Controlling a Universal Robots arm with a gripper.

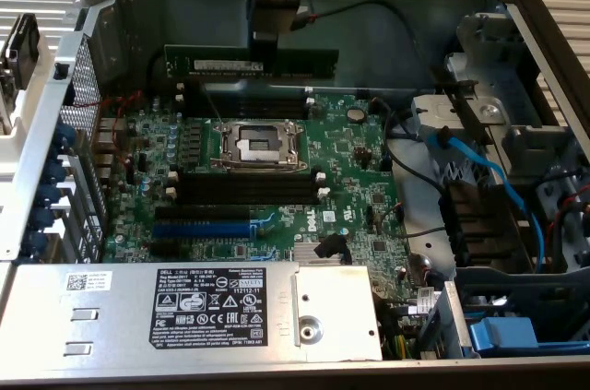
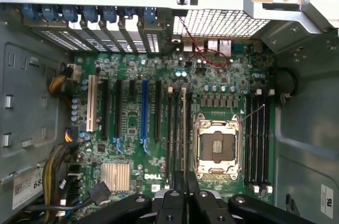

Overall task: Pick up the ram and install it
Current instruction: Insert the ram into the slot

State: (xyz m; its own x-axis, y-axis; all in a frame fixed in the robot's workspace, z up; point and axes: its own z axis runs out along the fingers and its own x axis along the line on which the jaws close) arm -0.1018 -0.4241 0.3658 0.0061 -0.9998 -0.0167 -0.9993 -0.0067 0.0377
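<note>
In the exterior view the claw [image 1: 274, 40] pinches the ram [image 1: 221, 64] by its top edge, holding it level in the air beyond the CPU socket [image 1: 258, 143]. The wrist view catches it edge-on, over the black memory slots [image 2: 172, 134] beside that socket.

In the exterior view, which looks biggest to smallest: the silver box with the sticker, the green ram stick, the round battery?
1. silver box, biggest by far
2. ram stick, long but thin
3. round battery, tiny
</note>
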